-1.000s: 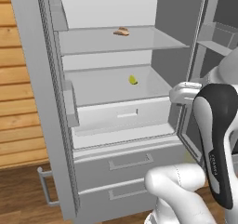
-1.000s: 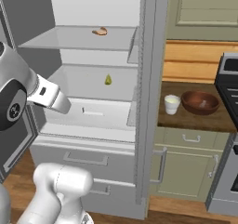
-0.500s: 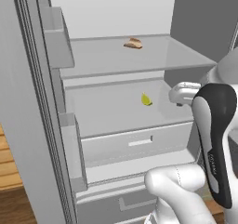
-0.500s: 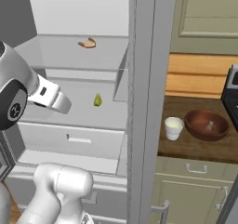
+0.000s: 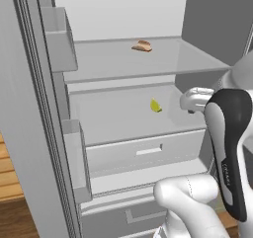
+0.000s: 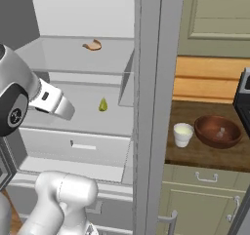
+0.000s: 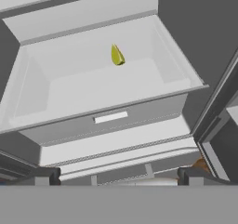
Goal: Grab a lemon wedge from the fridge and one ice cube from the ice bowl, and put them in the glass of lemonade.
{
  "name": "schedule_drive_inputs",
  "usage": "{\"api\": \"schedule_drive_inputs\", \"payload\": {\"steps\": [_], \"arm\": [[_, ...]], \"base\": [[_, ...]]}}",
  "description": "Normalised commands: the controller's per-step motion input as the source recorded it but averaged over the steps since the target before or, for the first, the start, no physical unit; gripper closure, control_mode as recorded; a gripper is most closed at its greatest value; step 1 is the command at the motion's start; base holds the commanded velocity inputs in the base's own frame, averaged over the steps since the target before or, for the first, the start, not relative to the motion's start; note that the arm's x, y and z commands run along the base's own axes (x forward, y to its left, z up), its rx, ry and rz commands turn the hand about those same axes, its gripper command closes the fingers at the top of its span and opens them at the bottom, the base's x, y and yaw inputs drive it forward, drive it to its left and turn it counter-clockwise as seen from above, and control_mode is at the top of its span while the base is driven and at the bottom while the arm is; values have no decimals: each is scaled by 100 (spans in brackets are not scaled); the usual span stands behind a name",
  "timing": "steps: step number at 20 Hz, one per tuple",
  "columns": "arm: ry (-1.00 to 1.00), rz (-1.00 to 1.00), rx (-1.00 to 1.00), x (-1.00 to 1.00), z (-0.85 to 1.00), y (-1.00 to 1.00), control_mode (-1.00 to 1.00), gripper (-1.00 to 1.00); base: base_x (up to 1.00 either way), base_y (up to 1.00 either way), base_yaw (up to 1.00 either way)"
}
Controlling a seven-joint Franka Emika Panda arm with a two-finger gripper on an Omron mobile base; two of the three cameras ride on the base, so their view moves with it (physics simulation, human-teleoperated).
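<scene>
The fridge point(image 5: 123, 69) stands open in front of me with grey shelves inside. A tiny yellow lemon wedge point(image 5: 155, 105) point(image 6: 103, 105) point(image 7: 117, 56) lies on the lower shelf, toward its back, above a drawer front point(image 7: 107, 121). My gripper point(image 7: 118, 179) is open with nothing between its fingertips point(image 7: 44, 175); it hangs in front of the shelf, right of the wedge and well short of it. On the brown counter to the fridge's right stand the glass of lemonade point(image 6: 183, 134) and the reddish-brown ice bowl point(image 6: 218, 131).
A tan-brown bun-like item point(image 5: 142, 46) point(image 6: 93, 45) rests on the upper shelf. The open left door with its bins point(image 5: 59, 39) stands at the left. The fridge's open right door point(image 6: 151, 107) separates the shelves from the counter. Green cabinets point(image 6: 205, 195) sit below the counter.
The base has driven closer to the fridge, so the shelves and the wedge loom larger in both base views. The arm keeps its pose and the gripper stays open.
</scene>
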Motion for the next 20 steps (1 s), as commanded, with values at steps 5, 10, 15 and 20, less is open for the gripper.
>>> {"api": "schedule_drive_inputs", "payload": {"steps": [5,10,15,20], "arm": [[0,0,0,0,-8,0,-100,-100],[0,0,0,10,-24,0,-100,-100],[-6,1,1,54,-48,0,-100,-100],[-6,6,0,77,-39,-5,-100,-100]], "base": [[0,0,0],[0,0,0],[0,0,0],[0,0,0]]}}
